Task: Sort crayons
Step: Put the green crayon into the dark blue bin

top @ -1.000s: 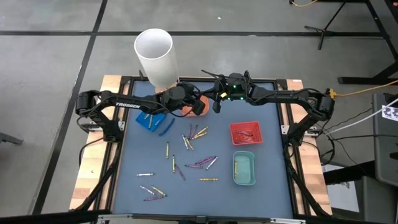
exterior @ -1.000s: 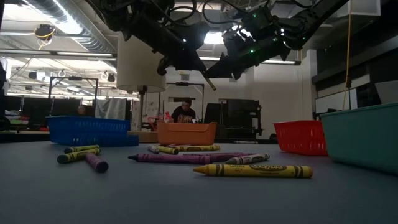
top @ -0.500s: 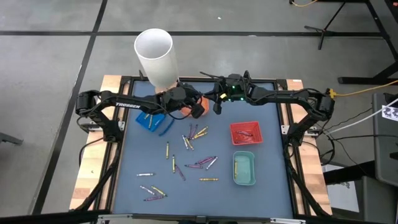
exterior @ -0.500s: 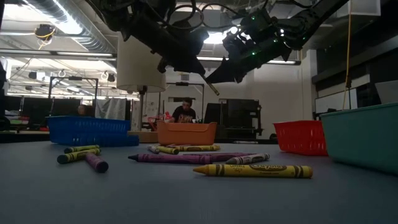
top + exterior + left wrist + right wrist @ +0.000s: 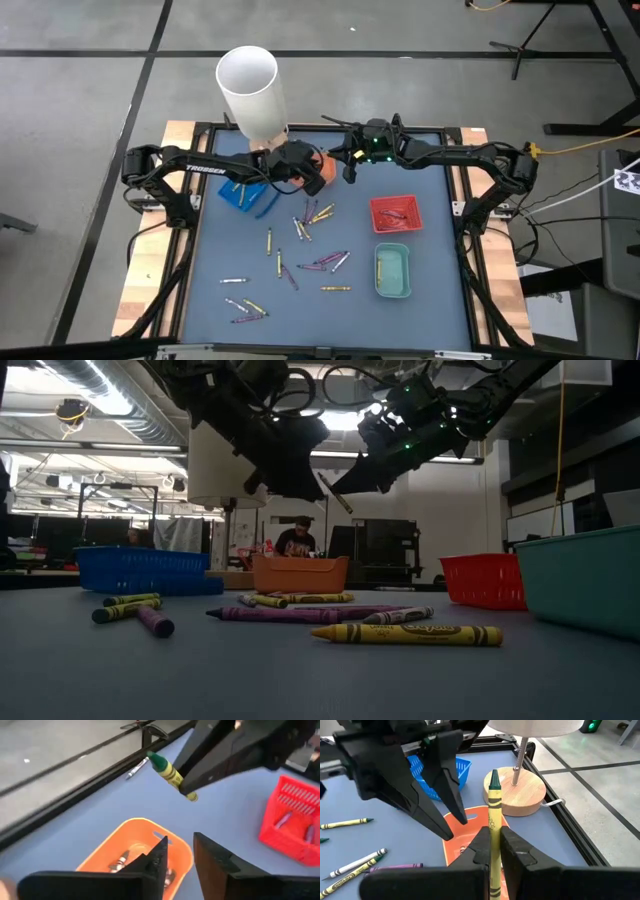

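Orange tray [image 5: 131, 840] under the left gripper [image 5: 179, 852], a few pale crayons inside. Red tray [image 5: 396, 213] with some crayons, green tray [image 5: 392, 270] with one yellow stick, blue tray [image 5: 244, 193] by the left arm. Yellow crayon [image 5: 493, 820] with green tip clamped between the fingers of the right gripper [image 5: 492, 846], above the table's far edge near the orange tray, long axis across the fingers, tip sticking out to the side. Left gripper parted, grasping nothing. Other crayons [image 5: 318, 262] scattered loose on the grey table [image 5: 440, 300].
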You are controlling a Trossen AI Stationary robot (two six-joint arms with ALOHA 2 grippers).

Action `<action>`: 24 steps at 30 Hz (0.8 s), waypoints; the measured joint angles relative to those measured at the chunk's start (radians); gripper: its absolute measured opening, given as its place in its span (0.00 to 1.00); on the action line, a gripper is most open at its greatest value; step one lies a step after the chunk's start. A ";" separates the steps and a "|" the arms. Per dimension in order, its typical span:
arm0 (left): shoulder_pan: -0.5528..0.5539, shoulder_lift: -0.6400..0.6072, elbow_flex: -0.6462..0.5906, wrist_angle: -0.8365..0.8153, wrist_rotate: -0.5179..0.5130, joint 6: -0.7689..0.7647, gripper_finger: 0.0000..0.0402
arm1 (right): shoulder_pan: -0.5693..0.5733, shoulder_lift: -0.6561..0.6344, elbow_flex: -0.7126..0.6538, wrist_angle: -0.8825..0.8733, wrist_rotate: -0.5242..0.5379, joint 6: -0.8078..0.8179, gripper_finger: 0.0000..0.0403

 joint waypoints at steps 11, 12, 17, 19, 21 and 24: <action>0.026 0.000 0.000 0.097 0.007 -0.065 0.23 | 0.000 0.000 0.000 -0.078 0.000 -0.003 0.05; 0.029 0.000 0.000 0.105 0.009 -0.087 0.23 | 0.000 0.000 0.000 -0.078 0.000 -0.003 0.05; 0.051 0.000 0.000 0.102 0.013 -0.197 0.23 | 0.001 0.000 0.000 -0.076 -0.014 -0.003 0.05; 0.055 0.000 0.000 0.108 0.021 -0.219 0.23 | 0.000 0.000 0.000 -0.075 -0.031 -0.003 0.05; 0.059 0.000 0.000 0.121 0.042 -0.223 0.23 | 0.000 0.000 0.000 -0.075 -0.036 -0.003 0.05; 0.059 0.000 0.000 0.142 0.054 -0.235 0.23 | 0.002 0.000 0.000 -0.074 -0.037 -0.001 0.05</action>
